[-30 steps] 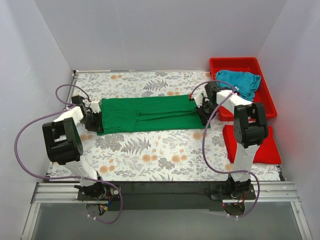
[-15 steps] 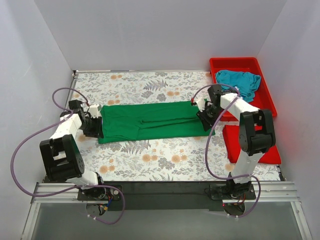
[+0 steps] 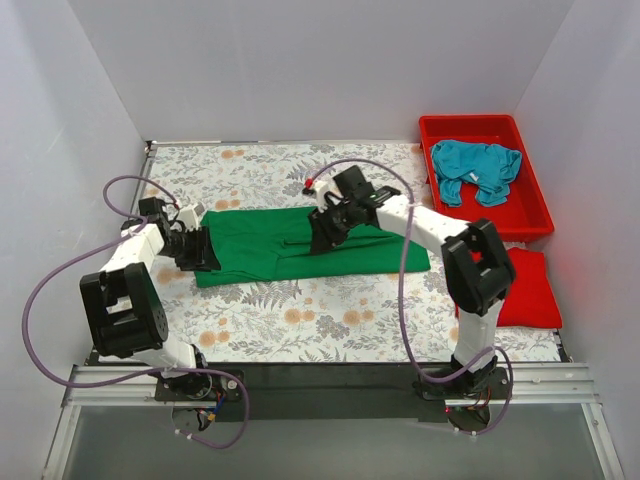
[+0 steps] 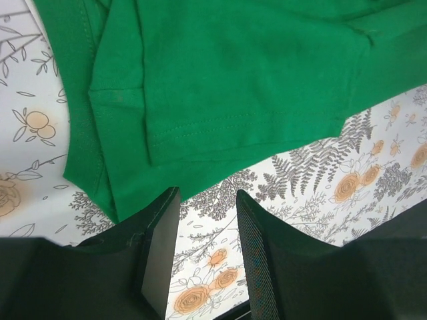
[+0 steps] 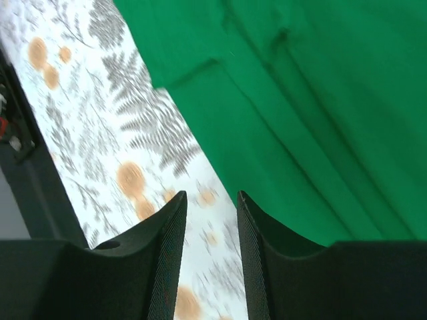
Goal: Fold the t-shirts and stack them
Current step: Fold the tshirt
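Partly hidden: the middle of the green t-shirt point(image 3: 260, 245) sits under the right gripper point(image 5: 212, 197) and its wrist in the overhead view. The shirt's left end sits under the left gripper point(image 4: 207, 195).
Cut off: each wrist view shows only a patch of green cloth, running out of the picture beyond the fingertips.
Hard to make out: the right wrist view is blurred, and I cannot tell whether either tool touches the cloth.
Left gripper: fingers spread narrowly with nothing between them. The floral tablecloth point(image 3: 300, 310) shows in the gap, and a hemmed corner of the shirt lies just beyond the tips.
Right gripper: fingers spread and holding nothing. One tip overlaps the green edge.
Green t-shirt: folded into a long flat band that runs from the left gripper to past the right one.
Teal t-shirt point(image 3: 478, 168): crumpled in the red tub point(image 3: 470, 122), well away from the right gripper.
Red flat piece point(image 3: 528, 290): beside the right arm. I cannot tell whether it is a lid or cloth.
Purple cable point(image 3: 401, 295): arches over the shirt's right half.
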You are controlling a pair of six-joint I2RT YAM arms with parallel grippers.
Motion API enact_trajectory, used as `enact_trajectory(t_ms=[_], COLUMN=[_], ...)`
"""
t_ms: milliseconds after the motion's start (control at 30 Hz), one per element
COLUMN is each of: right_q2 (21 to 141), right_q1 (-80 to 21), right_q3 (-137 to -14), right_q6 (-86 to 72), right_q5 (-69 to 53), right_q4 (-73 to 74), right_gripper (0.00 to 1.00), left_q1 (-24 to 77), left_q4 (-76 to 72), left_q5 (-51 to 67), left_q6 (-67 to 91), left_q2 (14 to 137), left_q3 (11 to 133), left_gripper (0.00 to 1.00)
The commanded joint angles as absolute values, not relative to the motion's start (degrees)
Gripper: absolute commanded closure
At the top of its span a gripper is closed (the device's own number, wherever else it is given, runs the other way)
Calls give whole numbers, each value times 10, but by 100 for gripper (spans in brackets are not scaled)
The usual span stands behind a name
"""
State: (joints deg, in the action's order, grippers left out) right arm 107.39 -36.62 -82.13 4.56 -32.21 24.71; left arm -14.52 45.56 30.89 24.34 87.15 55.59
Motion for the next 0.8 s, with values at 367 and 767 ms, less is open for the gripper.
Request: enact_trajectory(t_ms=[367, 767], right_q2=[1230, 1268], right_q1=[-483, -503], right_q3=[-882, -869], right_q6=[-233, -294], right_q5=[-361, -374], right_q4=[19, -29], right_gripper=[55, 54], left_q1=[-146, -147], left_q4=[407, 396], left_q5=[283, 278], left_q6=[281, 281], left_q2=[921, 931], left_q3=[548, 539], left_gripper=[61, 61])
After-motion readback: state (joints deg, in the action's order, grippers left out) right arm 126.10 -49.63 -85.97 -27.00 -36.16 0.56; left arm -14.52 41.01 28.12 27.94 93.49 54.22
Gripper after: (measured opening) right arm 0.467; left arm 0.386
